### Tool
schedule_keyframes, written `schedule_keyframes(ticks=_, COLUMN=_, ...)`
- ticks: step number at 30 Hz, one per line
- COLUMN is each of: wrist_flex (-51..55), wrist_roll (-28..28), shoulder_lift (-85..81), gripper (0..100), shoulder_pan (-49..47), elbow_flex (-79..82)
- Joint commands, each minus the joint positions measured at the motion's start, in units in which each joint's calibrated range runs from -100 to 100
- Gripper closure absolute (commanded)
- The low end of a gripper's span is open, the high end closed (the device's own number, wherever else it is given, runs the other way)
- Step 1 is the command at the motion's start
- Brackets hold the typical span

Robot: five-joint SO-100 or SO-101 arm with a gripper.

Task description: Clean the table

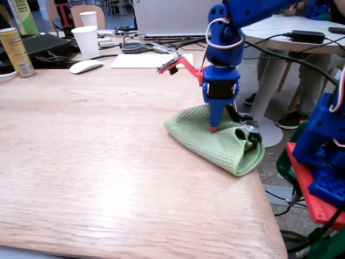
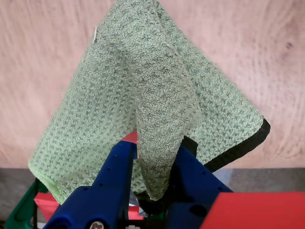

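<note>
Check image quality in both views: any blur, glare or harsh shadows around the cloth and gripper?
Fixed view: soft, even light, some pale glare on the near middle of the table; the green cloth and gripper are fairly sharp, the far clutter softer. Wrist view: the cloth weave is crisp; the wood grain behind looks slightly soft, and the blue fingers sit partly shaded at the bottom edge.

Only a pink letter T can be read, on the black object at the back left; the print on the tall yellow drink can [image 1: 15, 52], left of the white paper cup [image 1: 86, 41], is too blurred.
</note>
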Motion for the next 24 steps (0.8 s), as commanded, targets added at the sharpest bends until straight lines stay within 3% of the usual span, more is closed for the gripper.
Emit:
schedule_keyframes(ticks=1, wrist_flex=-1.4, wrist_roll=1.6, shoulder_lift=0.8, gripper=100, shoulder_pan=10.1, elbow_flex=-3.8)
schedule_keyframes(ticks=3, wrist_flex=-1.4, wrist_roll=3.1, shoulder_lift=3.4, gripper=100, shoulder_pan=17.4, elbow_flex=-9.1)
schedule_keyframes(ticks=15, wrist_flex=-0.2, wrist_roll=4.6, shoulder_lift=29.1, gripper=100, shoulder_pan=30.4, elbow_flex=-45.7)
schedule_keyframes(ticks=18, wrist_flex=0.0, wrist_roll=4.5, shoulder_lift=28.7, gripper=100, shoulder_pan=33.0, elbow_flex=-45.0)
schedule_keyframes(ticks=24, wrist_flex=17.1, wrist_roll=4.6, shoulder_lift=13.7, gripper=100, shoulder_pan=32.1, elbow_flex=-45.7)
